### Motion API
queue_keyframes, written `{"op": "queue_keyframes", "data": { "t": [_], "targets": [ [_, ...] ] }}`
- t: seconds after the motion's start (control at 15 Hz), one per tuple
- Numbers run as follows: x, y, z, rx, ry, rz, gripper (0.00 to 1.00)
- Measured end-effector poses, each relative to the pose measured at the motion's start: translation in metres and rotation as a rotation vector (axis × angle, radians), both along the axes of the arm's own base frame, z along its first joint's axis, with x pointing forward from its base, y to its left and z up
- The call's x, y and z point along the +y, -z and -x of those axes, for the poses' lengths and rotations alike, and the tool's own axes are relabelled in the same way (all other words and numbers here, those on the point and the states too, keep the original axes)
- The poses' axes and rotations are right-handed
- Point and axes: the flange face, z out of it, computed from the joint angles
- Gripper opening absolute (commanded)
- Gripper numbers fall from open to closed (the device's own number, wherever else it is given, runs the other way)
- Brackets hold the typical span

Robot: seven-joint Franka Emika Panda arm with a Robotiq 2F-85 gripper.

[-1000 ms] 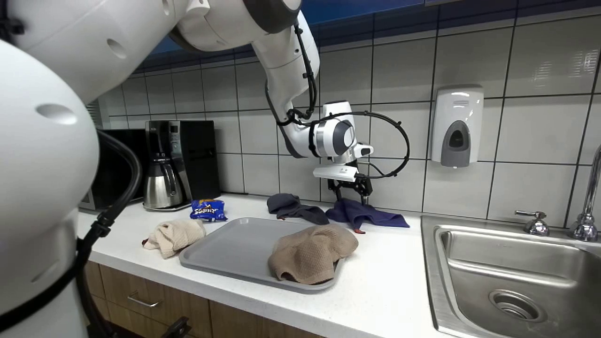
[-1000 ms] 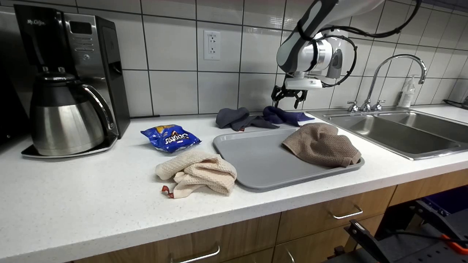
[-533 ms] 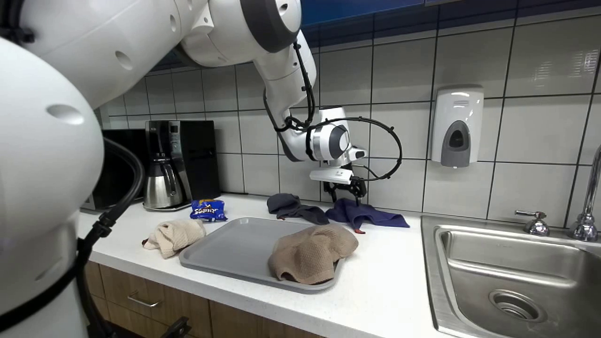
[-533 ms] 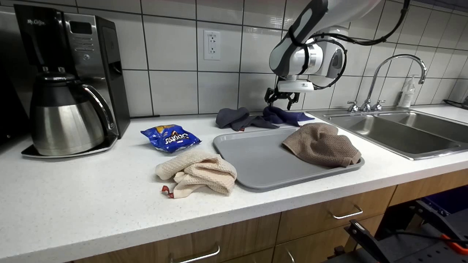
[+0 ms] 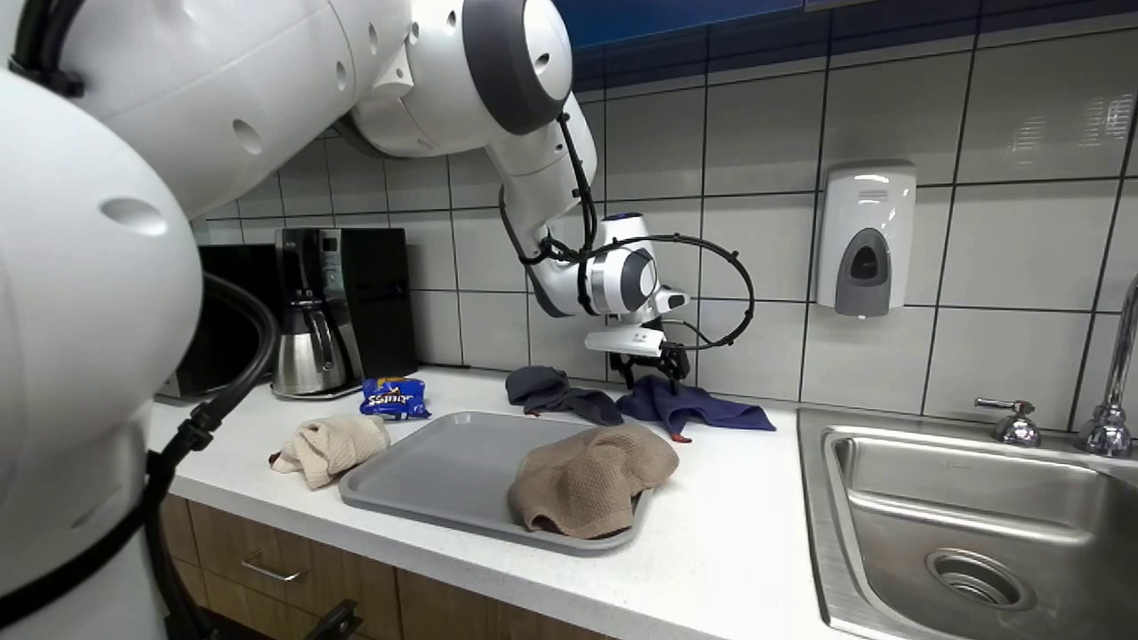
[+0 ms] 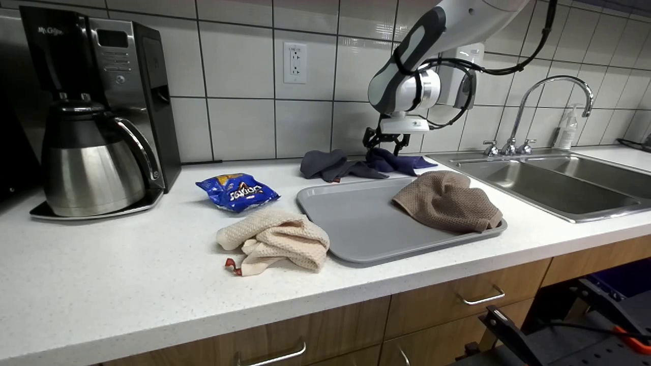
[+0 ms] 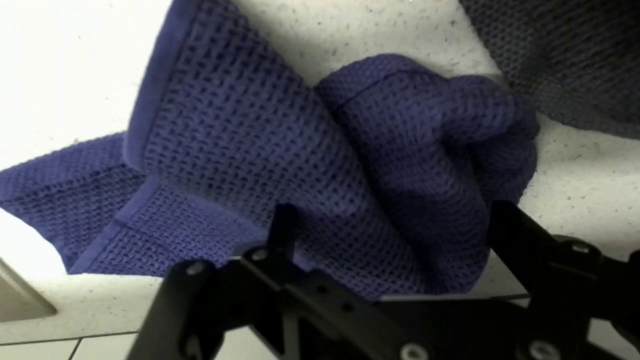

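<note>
Gripper [image 6: 382, 149]: lower than a second ago and shifted slightly towards the coffee maker [image 6: 122, 66]; what lies on the counter [image 6: 127, 264] unmoved.
Fingers [image 7: 507, 227]: spread well apart, one over the purple cloth [image 7: 250, 135], its mate at the edge of the bunched end. Touching or just above the weave cannot be told, the tips being dark and blurred.
Purple cloth: on the counter by the tiled wall [image 6: 239, 127], folded over itself, directly under the gripper.
Dark grey cloth [image 5: 560, 396]: crumpled just beside the purple one.
Tray [image 6: 351, 218]: grey; brown cloth [image 6: 447, 203] heaped at its end nearer the sink [image 6: 564, 178], partly over the rim.
Cream cloth [image 6: 279, 241]: rumpled at the tray's opposite end (red tag [image 6: 234, 267] showing).
Snack packet [image 6: 238, 192]: blue, behind the cream cloth in both exterior views.
</note>
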Motion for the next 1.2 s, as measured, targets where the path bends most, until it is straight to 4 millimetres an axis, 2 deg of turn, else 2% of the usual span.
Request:
{"op": "queue_keyframes", "data": {
  "t": [0.8,0.87,0.93,1.2],
  "targets": [
    [-0.008,0.021,-0.005,0.012,-0.003,0.032,1.0],
    [-0.008,0.021,-0.005,0.013,-0.003,0.032,0.75],
    [-0.008,0.021,-0.005,0.012,-0.003,0.032,0.74],
    [-0.008,0.02,-0.006,0.01,-0.006,0.034,0.42]
  ]
}}
